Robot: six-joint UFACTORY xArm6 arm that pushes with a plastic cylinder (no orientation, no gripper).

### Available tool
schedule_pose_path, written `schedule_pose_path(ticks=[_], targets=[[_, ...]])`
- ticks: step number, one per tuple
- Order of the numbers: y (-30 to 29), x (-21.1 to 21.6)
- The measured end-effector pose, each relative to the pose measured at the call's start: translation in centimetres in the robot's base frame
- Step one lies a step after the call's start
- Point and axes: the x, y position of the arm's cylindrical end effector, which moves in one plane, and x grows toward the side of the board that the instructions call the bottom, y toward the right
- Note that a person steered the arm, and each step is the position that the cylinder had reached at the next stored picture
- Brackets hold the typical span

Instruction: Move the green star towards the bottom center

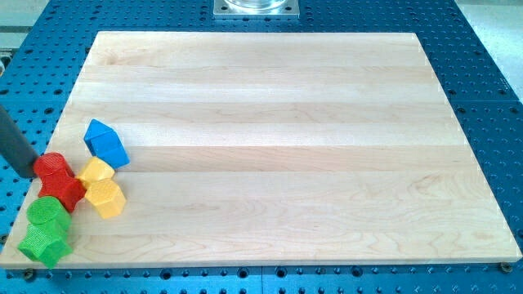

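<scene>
The green star (42,244) lies at the board's bottom-left corner. A green round block (47,213) touches it just above. My tip (32,174) is at the board's left edge, up and left of the green star. It stands right against the left side of a red round block (51,167). The rod runs up and off the view's left edge.
A red star-like block (66,193) sits below the red round one. Two yellow blocks (96,171) (107,198) lie to its right, and a blue block (107,143) lies above them. The wooden board (278,147) rests on a blue perforated table.
</scene>
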Motion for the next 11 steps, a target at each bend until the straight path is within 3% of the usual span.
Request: schedule_pose_path(ticks=[1,2,6,11], targets=[[0.0,4.0],[0.1,10.6],[5.6,11.4],[5.4,10.0]])
